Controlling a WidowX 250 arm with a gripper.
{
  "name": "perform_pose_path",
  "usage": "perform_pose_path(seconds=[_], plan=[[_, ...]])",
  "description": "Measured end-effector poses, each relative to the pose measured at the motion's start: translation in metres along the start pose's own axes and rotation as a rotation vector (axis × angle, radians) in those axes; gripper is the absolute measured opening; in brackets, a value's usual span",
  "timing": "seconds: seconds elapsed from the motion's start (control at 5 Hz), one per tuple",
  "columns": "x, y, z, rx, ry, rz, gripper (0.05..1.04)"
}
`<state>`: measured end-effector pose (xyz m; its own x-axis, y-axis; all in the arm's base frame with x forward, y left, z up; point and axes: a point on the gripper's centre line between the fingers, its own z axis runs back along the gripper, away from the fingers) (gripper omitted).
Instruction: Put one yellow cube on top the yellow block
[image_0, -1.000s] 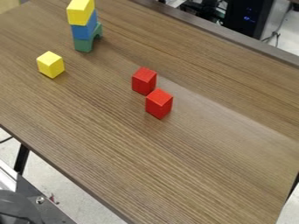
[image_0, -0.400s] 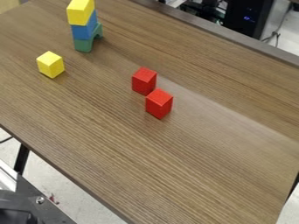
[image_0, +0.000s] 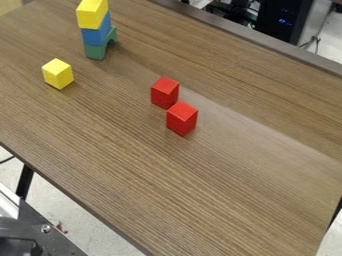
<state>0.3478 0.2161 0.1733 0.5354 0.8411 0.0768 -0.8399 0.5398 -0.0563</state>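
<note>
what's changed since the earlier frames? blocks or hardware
Only the dark part in the lower-left corner: its outline differs from the first frame, so it has turned or shifted; which way, I can't tell. No block was picked up or let go. Unmoved: yellow cube, both red blocks, and the yellow block on blue block on green block.

Two red cubes (image_0: 182, 120) sit near the middle, toward 12 o'clock, and one yellow cube (image_0: 58, 75) at 10 o'clock. The one stack, at 11 o'clock, has three pieces: one yellow block (image_0: 91, 17), one blue block (image_0: 95, 36) and one green block (image_0: 95, 52).
</note>
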Motion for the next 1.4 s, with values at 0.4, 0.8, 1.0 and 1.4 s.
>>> perform_pose_path(seconds=[0.4, 0.8, 1.0, 1.4], plan=[[-0.0103, 0.0056, -0.0185, 0.021, 0.058, -0.146, 0.454], [-0.0129, 0.0063, -0.0181, 0.0, 0.036, -0.219, 0.454], [-0.0111, 0.0055, -0.0185, -0.005, 0.024, -0.259, 0.454], [-0.0084, 0.0045, -0.0186, -0.009, 0.006, -0.31, 0.454]])
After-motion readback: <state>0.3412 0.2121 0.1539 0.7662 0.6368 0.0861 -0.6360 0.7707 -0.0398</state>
